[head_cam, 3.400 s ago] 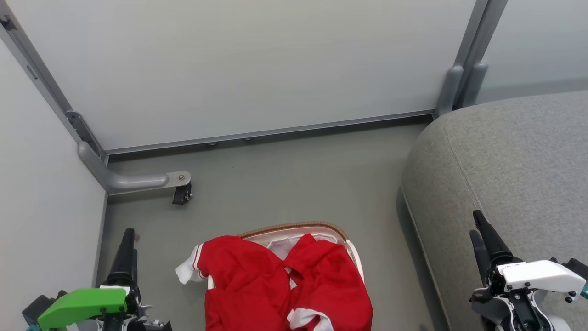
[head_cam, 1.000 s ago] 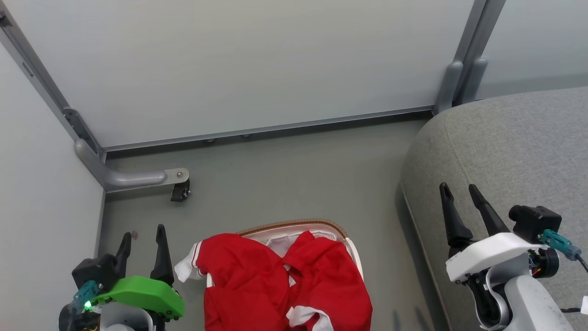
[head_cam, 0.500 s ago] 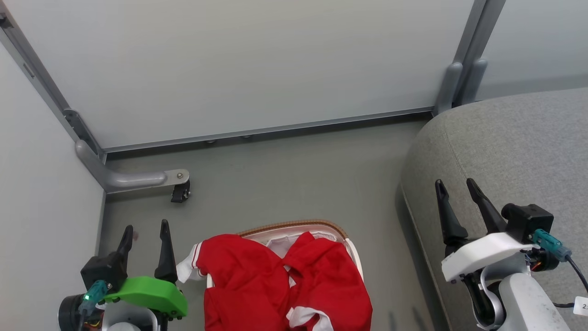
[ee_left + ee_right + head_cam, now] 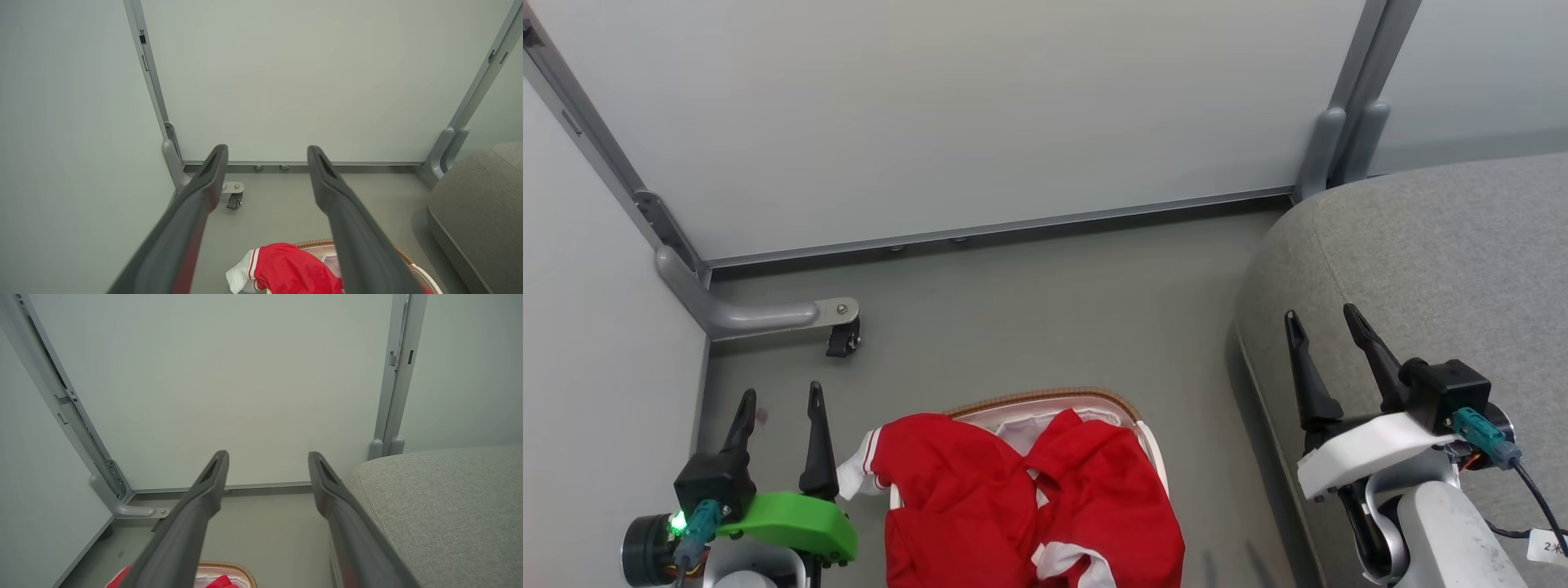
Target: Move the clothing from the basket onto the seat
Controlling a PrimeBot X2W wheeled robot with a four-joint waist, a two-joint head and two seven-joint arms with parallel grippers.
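Note:
The red clothing [image 4: 1029, 506] with white panels is heaped in the basket [image 4: 1045, 402], whose brown woven rim shows at the far side; one white-trimmed sleeve hangs over the basket's left edge. The grey seat [image 4: 1445, 269] rises at the right. My left gripper [image 4: 780, 398] is open with nothing in it, just left of the basket above the floor. My right gripper [image 4: 1321, 317] is open and holds nothing, over the seat's rounded left edge. In the left wrist view the clothing [image 4: 286, 269] and basket rim [image 4: 314, 244] lie low between the fingers. The right wrist view shows the seat [image 4: 441, 498] and basket rim [image 4: 229, 566].
Pale partition panels close off the back and left. A grey metal foot with a black caster [image 4: 841, 339] juts onto the floor behind my left gripper. Another grey post [image 4: 1339, 147] stands at the seat's far corner. Bare grey floor [image 4: 1045, 318] lies beyond the basket.
Both grippers have turned from edge-on to showing both fingers spread. Over the last second each has crept a little farther up the head view. The clothing and basket lie as before.

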